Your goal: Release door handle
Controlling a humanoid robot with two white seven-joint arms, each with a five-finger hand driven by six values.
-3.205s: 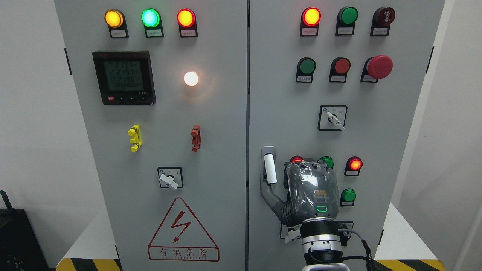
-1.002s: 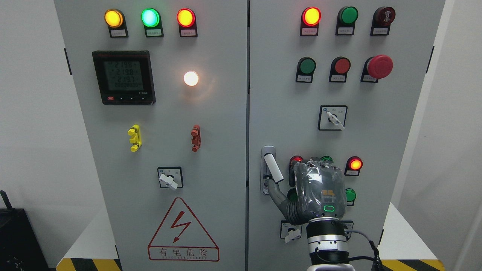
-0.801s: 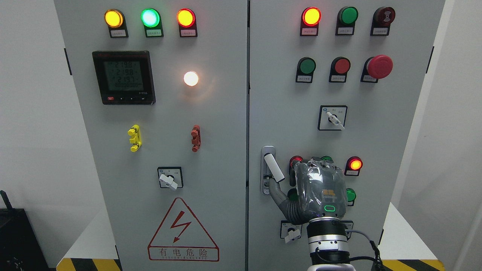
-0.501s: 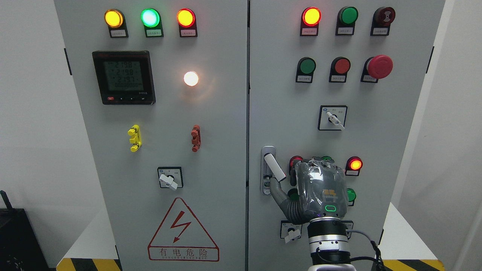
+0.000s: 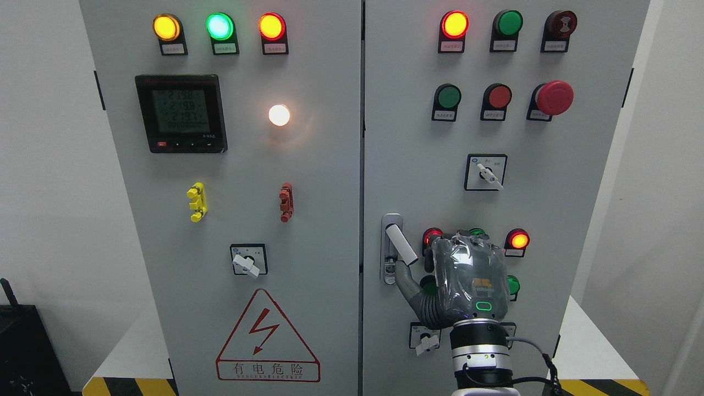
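Compared with 3.2 s ago, the door handle [image 5: 401,245] on the right cabinet door [image 5: 418,165] now tilts toward 5 o'clock, the right hand [image 5: 465,280] having shifted right, only its thumb touching the handle tip; finger spread cannot be told.
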